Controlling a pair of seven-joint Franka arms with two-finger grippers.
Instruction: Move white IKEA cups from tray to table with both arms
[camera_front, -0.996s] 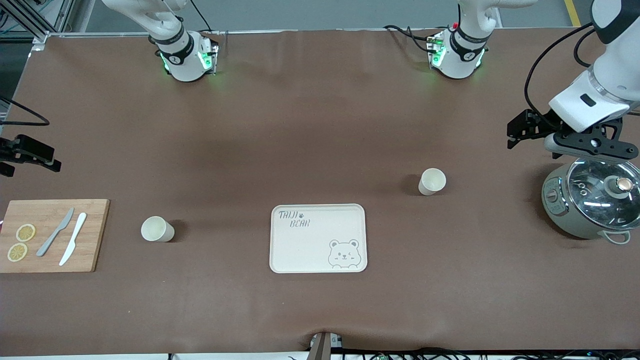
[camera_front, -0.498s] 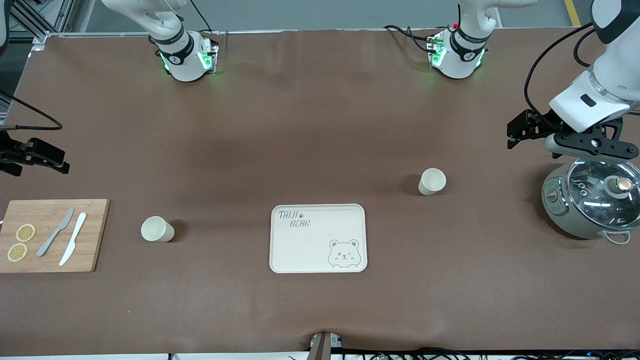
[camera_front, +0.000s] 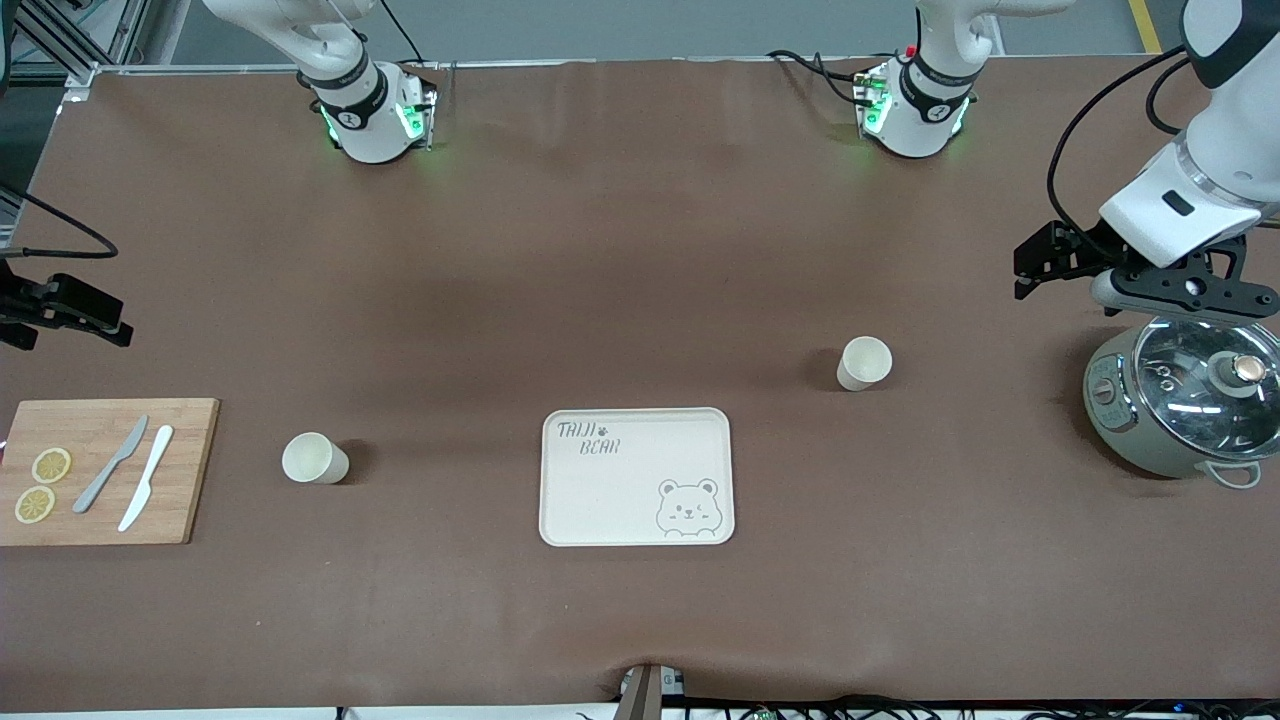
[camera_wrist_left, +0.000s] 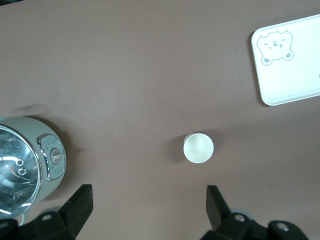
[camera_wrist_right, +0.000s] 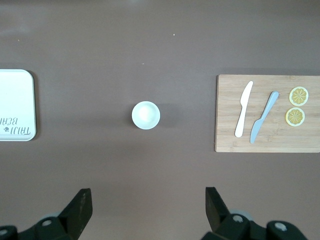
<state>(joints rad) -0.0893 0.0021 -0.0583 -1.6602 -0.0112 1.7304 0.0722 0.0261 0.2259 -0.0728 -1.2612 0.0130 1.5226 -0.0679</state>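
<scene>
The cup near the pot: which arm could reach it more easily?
Probably the left: its open gripper hangs by the pot, at that cup's end; the right gripper is open above the cutting board's end.

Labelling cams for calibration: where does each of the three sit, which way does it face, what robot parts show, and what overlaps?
Front view: high, facing the robots, looking down on the table; shows both bases, the left gripper above the pot, the right gripper at the frame edge.
Left wrist view: looks straight down at one cup, the pot and the tray; own open fingers show.
Right wrist view: looks straight down at the other cup and the cutting board; own open fingers show.
Shared: the tray appears in all three.
</scene>
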